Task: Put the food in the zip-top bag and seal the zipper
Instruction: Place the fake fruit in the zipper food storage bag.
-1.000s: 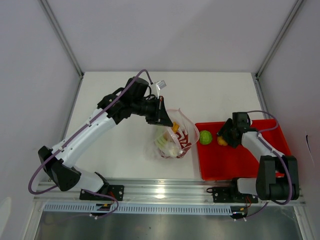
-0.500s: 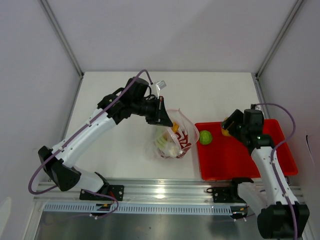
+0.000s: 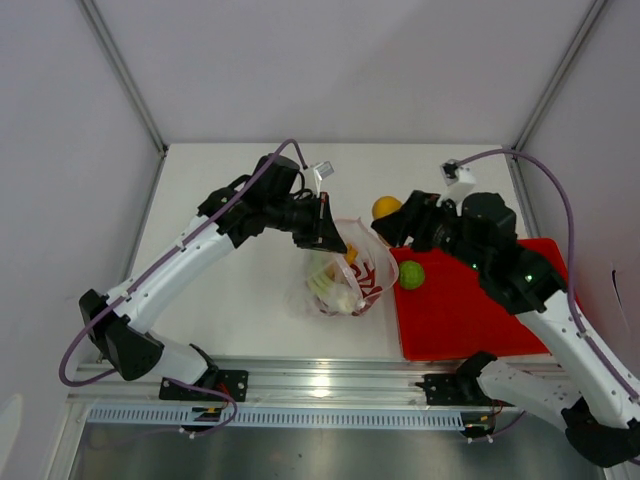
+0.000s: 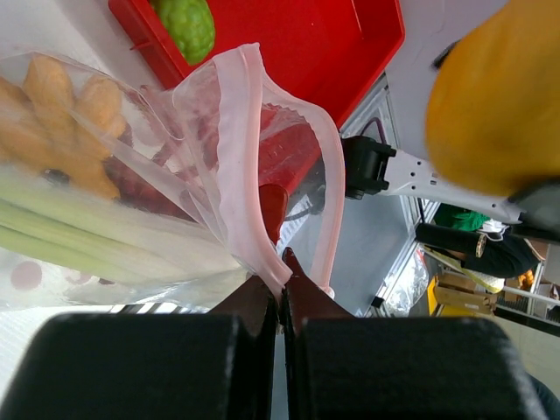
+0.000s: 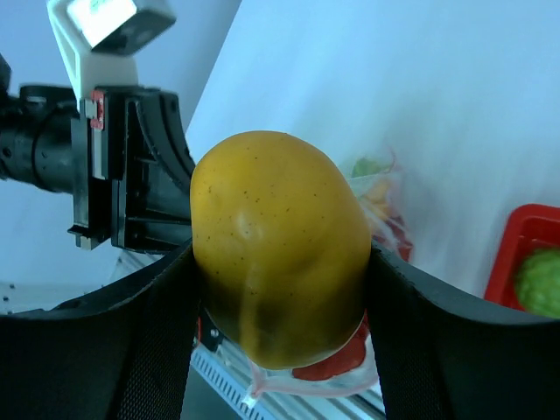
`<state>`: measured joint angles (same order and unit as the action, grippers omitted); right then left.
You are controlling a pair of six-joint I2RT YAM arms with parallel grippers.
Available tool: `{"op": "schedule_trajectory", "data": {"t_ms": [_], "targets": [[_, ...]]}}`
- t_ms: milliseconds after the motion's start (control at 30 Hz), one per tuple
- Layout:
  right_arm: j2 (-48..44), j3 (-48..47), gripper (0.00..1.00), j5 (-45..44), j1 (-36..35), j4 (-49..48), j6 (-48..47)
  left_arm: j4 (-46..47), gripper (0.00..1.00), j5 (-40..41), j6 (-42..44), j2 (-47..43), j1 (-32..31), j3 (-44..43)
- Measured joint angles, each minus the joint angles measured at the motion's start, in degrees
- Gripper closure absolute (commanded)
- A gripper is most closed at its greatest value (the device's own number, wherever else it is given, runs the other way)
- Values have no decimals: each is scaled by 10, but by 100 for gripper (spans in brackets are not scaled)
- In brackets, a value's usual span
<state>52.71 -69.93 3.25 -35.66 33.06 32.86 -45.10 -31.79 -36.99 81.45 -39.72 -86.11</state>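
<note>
Holding a yellow fruit [image 5: 278, 245], the right claw [image 3: 394, 220] hovers just beside the bag [image 3: 362, 272] on the table. The left claw [image 4: 280, 299] pinches the bag's mouth open. Next, I judge, the fruit must go into that gap. A green fruit [image 3: 411, 274] lies in the tray [image 3: 470, 320].

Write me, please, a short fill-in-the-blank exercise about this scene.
1. The right tool holds a yellow fruit; the left tool pinches the clear ___.
2. The green fruit lies in the red ___.
3. The pale stalk lies ___ the bag.
Answers: bag; tray; inside.
</note>
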Motion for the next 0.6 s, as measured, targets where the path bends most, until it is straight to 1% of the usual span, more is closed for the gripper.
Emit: {"op": "schedule_trajectory", "data": {"t_ms": [200, 333, 433, 467, 600], "targets": [[94, -19, 41, -27, -92, -1, -14, 0, 99, 0, 0, 0, 0, 0], [121, -19, 37, -57, -121, 2, -17, -15, 100, 6, 1, 0, 2, -2], [121, -19, 17, -72, -127, 5, -17, -16, 99, 7, 1, 0, 3, -3], [121, -19, 14, -76, -127, 6, -17, -16, 100, 7, 1, 0, 3, -3], [121, -19, 13, -87, -129, 10, -19, -17, 99, 7, 1, 0, 4, -3]]}}
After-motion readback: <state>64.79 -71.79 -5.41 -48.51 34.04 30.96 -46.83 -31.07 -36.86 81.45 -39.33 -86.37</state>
